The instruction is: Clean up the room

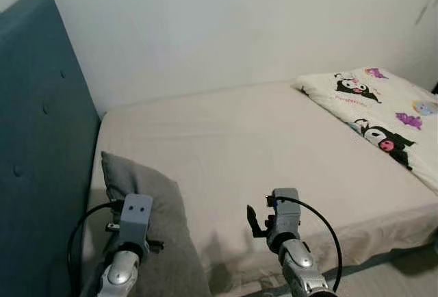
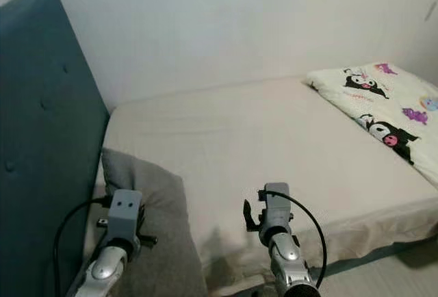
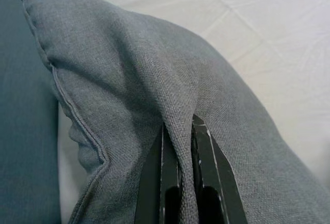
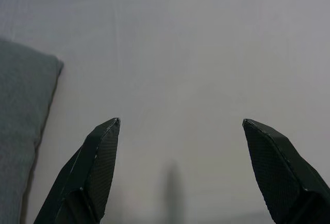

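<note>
The left hand (image 3: 178, 131) is pinching a fold of the grey pillow (image 3: 154, 79), its two black fingers (image 3: 164, 182) pressed together with the cloth caught between them. In the head views the left arm reaches over the pillow (image 1: 161, 235) at the near left corner of the bed (image 1: 260, 146), and the pillow lies just beside the blue-green headboard (image 1: 41, 139), its far corner pointing up the bed. The right hand (image 4: 180, 126) is spread wide and holds nothing; its fingers (image 4: 98, 162) hover above the bare beige sheet (image 4: 196, 53), with the edge of the pillow off to one side. From the head, the right arm (image 1: 284, 225) sits over the near edge of the bed, close to the middle and apart from the pillow. Past both arms the sheet runs smooth across the mattress. At the far right end lies a white blanket (image 1: 383, 112) printed with black and purple cartoon figures. Behind the bed rises a plain white wall (image 1: 239, 23).
</note>
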Available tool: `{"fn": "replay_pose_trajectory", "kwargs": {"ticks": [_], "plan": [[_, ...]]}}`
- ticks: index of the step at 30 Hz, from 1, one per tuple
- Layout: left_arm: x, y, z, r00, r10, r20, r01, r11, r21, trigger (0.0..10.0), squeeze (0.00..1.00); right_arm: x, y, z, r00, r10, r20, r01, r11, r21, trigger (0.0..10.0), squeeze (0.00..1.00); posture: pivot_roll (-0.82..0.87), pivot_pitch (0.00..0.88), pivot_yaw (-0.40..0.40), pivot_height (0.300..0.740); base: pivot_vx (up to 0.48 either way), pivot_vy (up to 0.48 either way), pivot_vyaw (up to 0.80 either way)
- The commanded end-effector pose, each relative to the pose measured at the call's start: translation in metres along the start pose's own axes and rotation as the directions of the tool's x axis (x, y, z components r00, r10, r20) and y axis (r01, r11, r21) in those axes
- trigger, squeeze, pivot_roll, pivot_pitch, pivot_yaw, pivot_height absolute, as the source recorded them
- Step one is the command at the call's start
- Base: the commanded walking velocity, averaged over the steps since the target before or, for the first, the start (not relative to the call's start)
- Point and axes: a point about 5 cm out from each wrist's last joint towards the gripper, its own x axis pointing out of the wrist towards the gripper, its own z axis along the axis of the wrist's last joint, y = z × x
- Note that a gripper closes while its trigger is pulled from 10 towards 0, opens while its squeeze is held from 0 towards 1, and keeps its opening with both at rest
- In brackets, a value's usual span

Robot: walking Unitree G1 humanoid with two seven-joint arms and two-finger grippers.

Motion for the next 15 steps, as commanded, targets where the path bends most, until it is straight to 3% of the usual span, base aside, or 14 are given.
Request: {"fn": "replay_pose_trajectory", "kwargs": {"ticks": [1, 15], "plan": [[-0.0010, 0.0014, 0.0049, 1.000, -0.008, 0.027, 0.007, 1.000, 0.021, 10.0, 0.00, -0.0021, 0.0008, -0.0039, 1.000, -0.005, -0.007, 0.005, 1.000, 0.009, 10.0, 0.00, 0.08, 0.097, 0.011, 0.611, 0.000, 0.000, 0.00], [-0.0036, 0.0047, 0.0050, 1.000, -0.021, 0.024, 0.020, 0.999, 0.039, 10.0, 0.00, -0.0031, 0.0028, -0.0062, 1.000, -0.007, -0.011, 0.007, 1.000, 0.013, 10.0, 0.00, 0.09, 0.101, 0.015, 0.611, 0.000, 0.000, 0.00]]}}
